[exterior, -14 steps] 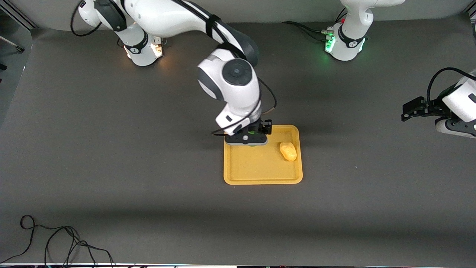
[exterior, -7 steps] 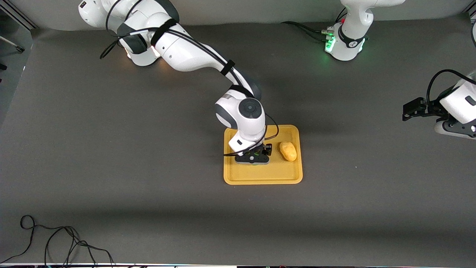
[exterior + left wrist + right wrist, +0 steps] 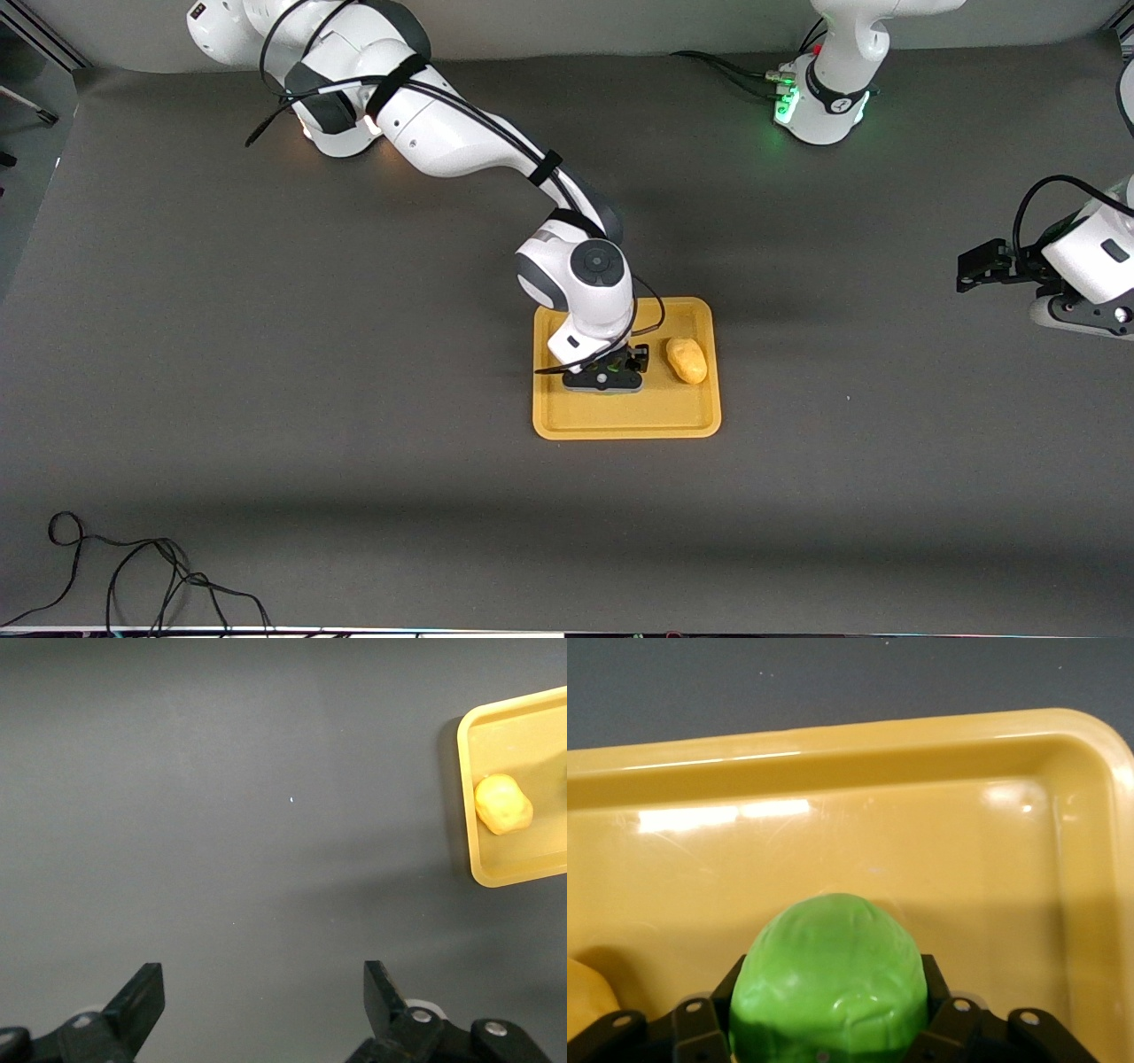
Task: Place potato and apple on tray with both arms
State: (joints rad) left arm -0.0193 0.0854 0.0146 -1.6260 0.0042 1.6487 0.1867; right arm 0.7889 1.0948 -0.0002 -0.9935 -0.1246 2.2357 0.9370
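The orange-yellow tray lies mid-table. The yellow-orange potato rests in it, toward the left arm's end. My right gripper is low over the tray's middle, beside the potato, shut on the green apple. In the right wrist view the apple sits between the black fingers just above the tray floor, and the potato's edge shows. My left gripper is open and empty, waiting over bare table at the left arm's end. The left wrist view shows the open gripper, the tray and the potato.
A loose black cable lies at the table's near corner at the right arm's end. The dark grey mat surrounds the tray on all sides.
My right gripper has come almost straight down with the apple over the tray's middle. The left arm has barely shifted.
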